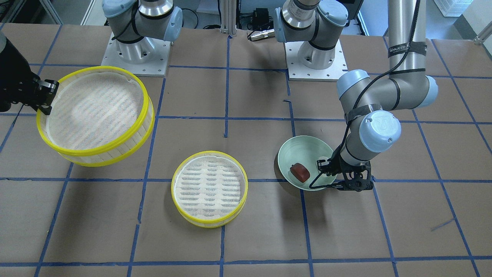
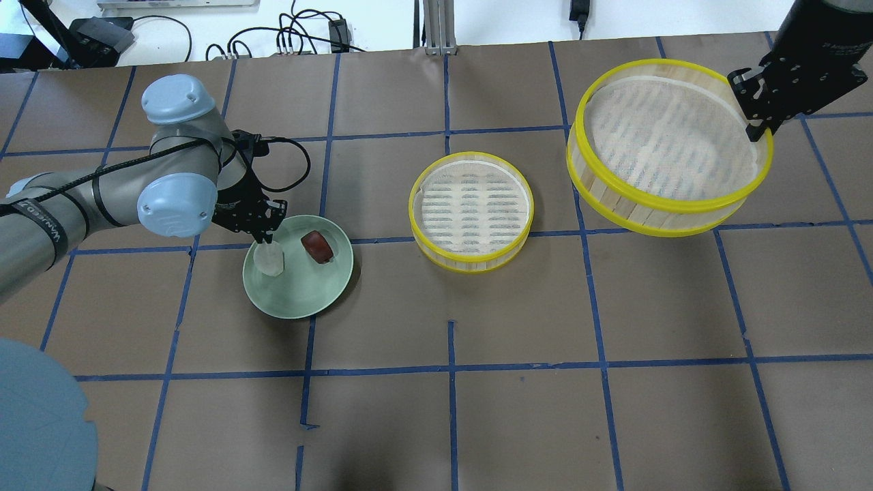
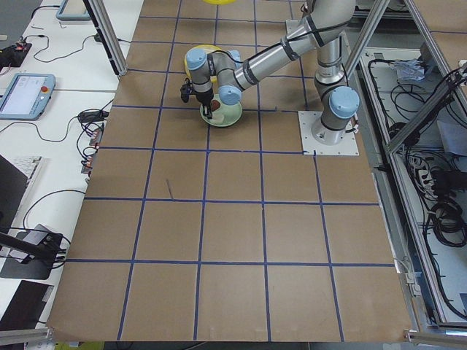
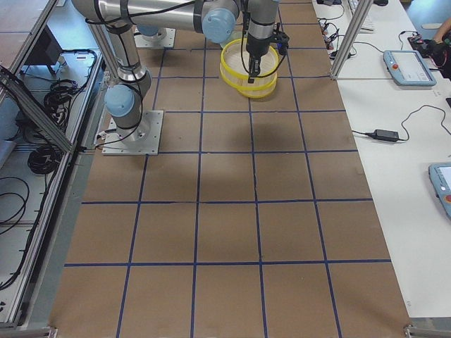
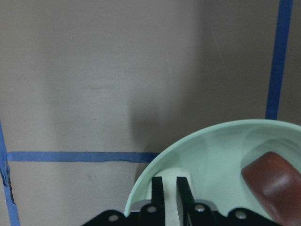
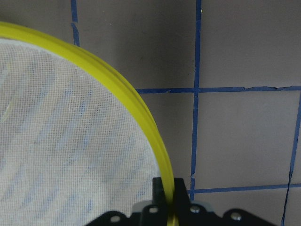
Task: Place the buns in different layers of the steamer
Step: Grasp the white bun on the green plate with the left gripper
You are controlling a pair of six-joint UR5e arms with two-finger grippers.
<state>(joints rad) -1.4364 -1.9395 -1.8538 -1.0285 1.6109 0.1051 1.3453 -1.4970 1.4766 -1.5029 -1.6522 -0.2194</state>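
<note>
The white bun (image 2: 271, 260) and the dark reddish-brown bun (image 2: 318, 246) lie in a pale green plate (image 2: 300, 300). My left gripper (image 2: 267, 240) reaches down into the plate and is part open over the white bun (image 5: 170, 175); the brown bun (image 5: 273, 186) lies to its right. One steamer layer (image 2: 470, 262) sits empty on the table at the middle. My right gripper (image 2: 756, 129) is shut on the yellow rim of the other steamer layer (image 2: 668, 204) and holds it tilted above the table, empty. The rim shows in the right wrist view (image 6: 141, 113).
The brown paper table has a blue tape grid. The two arm bases (image 1: 134, 54) stand at the robot's side. The plate (image 1: 296, 148) lies a tile's width from the resting layer (image 1: 209, 222). Cables and devices lie beyond the far table edge (image 2: 293, 41).
</note>
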